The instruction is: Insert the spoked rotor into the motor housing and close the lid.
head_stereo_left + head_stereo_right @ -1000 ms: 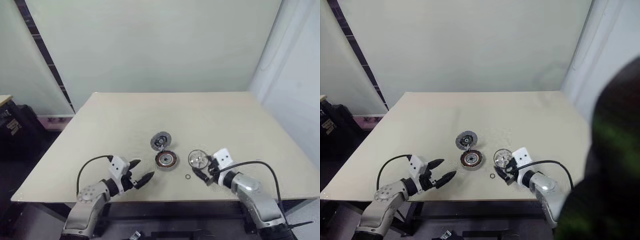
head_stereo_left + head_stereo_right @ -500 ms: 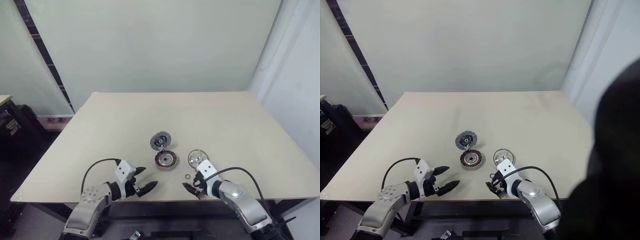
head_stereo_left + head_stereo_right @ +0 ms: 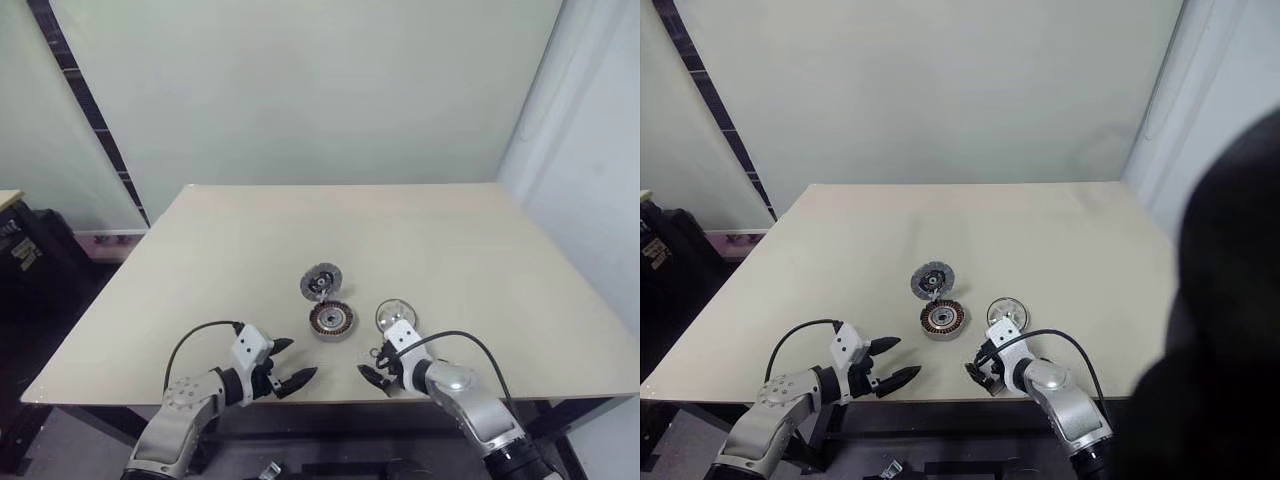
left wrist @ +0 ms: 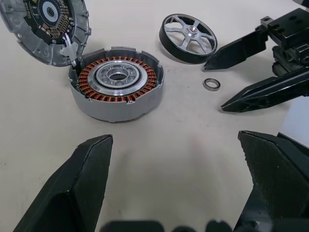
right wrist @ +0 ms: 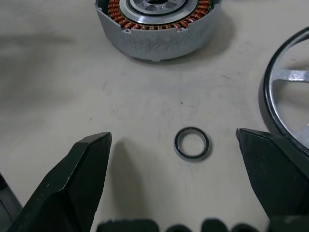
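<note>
My left gripper (image 3: 288, 363) hovers at the near edge of the table (image 3: 450, 240), its two black fingers spread wide with nothing between them. My right gripper (image 3: 378, 364) sits just across from it, also at the near edge, jaws wide apart and empty, tips angled toward my left. Neither claw touches any part.

Just ahead of my right gripper's fingertips lies a tiny loose ring (image 5: 192, 143), flat on the tabletop, between my two right fingers in the right wrist view but touching neither. Beyond the ring and slightly to the right rests the spoked rotor (image 4: 188, 31), a shiny silver wheel with a dark rim, lying flat and apart from everything else.

To the left of the rotor, roughly midway between my two arms, stands the motor housing (image 4: 116, 81), open at the top, its ring of copper windings around a silver centre plainly showing. The rotor is not in it.

Farthest from me, touching the housing's far rim, is the lid (image 4: 47, 26), tipped up and open, its inner face with a dark circular board turned toward me.
</note>
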You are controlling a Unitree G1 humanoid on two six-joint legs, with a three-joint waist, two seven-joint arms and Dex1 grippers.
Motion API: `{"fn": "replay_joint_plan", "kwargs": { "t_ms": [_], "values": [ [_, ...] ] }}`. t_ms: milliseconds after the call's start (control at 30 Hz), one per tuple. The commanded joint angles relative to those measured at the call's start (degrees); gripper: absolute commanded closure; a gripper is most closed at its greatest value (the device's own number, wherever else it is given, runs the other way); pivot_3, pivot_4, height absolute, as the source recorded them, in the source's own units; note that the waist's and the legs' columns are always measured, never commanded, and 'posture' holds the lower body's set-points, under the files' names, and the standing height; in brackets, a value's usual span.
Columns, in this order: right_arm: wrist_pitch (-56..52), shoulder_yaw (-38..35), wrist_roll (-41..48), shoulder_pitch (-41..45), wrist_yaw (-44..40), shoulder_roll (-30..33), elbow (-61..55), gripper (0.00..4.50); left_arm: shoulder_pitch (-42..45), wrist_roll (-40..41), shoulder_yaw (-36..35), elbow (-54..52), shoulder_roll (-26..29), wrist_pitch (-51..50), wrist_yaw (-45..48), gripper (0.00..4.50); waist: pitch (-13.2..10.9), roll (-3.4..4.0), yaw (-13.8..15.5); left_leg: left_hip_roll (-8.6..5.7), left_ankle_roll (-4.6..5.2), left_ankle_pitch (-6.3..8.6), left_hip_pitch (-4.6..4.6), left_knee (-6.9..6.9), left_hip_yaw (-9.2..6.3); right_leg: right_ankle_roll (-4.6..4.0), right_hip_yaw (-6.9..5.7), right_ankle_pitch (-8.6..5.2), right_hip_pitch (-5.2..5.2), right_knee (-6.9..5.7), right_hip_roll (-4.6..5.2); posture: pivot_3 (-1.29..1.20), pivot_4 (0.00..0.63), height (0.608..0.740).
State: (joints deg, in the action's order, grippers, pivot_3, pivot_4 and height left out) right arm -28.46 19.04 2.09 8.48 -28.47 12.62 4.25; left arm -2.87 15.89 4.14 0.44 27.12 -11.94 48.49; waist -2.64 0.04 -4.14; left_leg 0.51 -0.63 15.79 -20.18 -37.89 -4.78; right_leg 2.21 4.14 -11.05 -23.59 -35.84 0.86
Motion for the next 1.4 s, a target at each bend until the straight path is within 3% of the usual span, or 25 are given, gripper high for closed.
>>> {"fn": "replay_joint_plan", "kwargs": {
  "t_ms": [33, 133, 433, 700, 933, 1400],
  "values": [
    [1.4, -1.4, 0.0, 1.3, 0.5, -0.5, 0.5, 0.00, 0.9, -0.4, 0.0, -0.1, 0.0, 1.5, 0.3, 0.05, 0.0, 0.00, 0.0, 0.00, 0.00, 0.00, -0.01, 0.00, -0.01, 0.00, 0.00, 0.00, 0.00, 0.00, 0.00, 0.00, 0.000, 0.740],
    [1.3, -1.4, 0.0, 1.2, 0.6, -0.6, 1.0, 0.55, 1.0, -0.6, 0.0, 0.3, -0.2, 1.8, 0.5, 0.00, 0.0, 0.00, 0.0, 0.00, 0.00, 0.00, -0.01, 0.00, 0.00, 0.00, 0.00, 0.00, 0.00, 0.01, 0.00, 0.00, 0.000, 0.740],
    [0.9, -1.5, -0.2, 0.5, 0.5, 0.0, 0.3, 3.71, 1.2, -0.8, 0.0, 1.5, -0.2, 2.9, 0.9, 0.00, 0.0, 0.00, -0.1, 0.00, 0.00, 0.00, 0.01, 0.01, -0.01, 0.00, -0.01, 0.00, 0.01, 0.00, 0.00, 0.00, 0.000, 0.740],
    [0.3, -2.7, 1.1, 1.4, 0.4, -0.5, -2.0, 3.70, 2.0, -1.0, -0.6, 3.1, -0.4, 4.0, 0.9, 0.00, 0.0, 0.00, -0.1, 0.00, 0.00, 0.00, 0.00, -0.01, -0.02, 0.00, -0.02, 0.00, 0.02, 0.00, 0.00, 0.00, 0.000, 0.740],
    [-2.3, -2.2, 2.1, 8.2, -2.0, -1.8, -2.2, 3.70, 4.4, -1.2, -2.0, 5.8, -0.4, 6.4, 0.4, 0.00, 0.0, 0.01, -0.2, 0.00, 0.00, -0.01, 0.01, -0.02, 0.00, 0.00, -0.02, 0.00, 0.00, -0.01, 0.00, 0.00, 0.000, 0.740],
    [1.1, -1.3, -0.5, 25.6, -2.0, -9.1, 17.9, 3.70, 4.6, -0.9, -3.4, 5.7, -0.4, 8.2, -1.0, 0.00, 0.0, 0.03, -0.2, -0.01, 0.00, 0.00, -0.09, 0.04, -0.09, 0.04, -0.05, 0.04, -0.04, -0.01, -0.02, 0.00, 0.000, 0.740]
  ]
}}
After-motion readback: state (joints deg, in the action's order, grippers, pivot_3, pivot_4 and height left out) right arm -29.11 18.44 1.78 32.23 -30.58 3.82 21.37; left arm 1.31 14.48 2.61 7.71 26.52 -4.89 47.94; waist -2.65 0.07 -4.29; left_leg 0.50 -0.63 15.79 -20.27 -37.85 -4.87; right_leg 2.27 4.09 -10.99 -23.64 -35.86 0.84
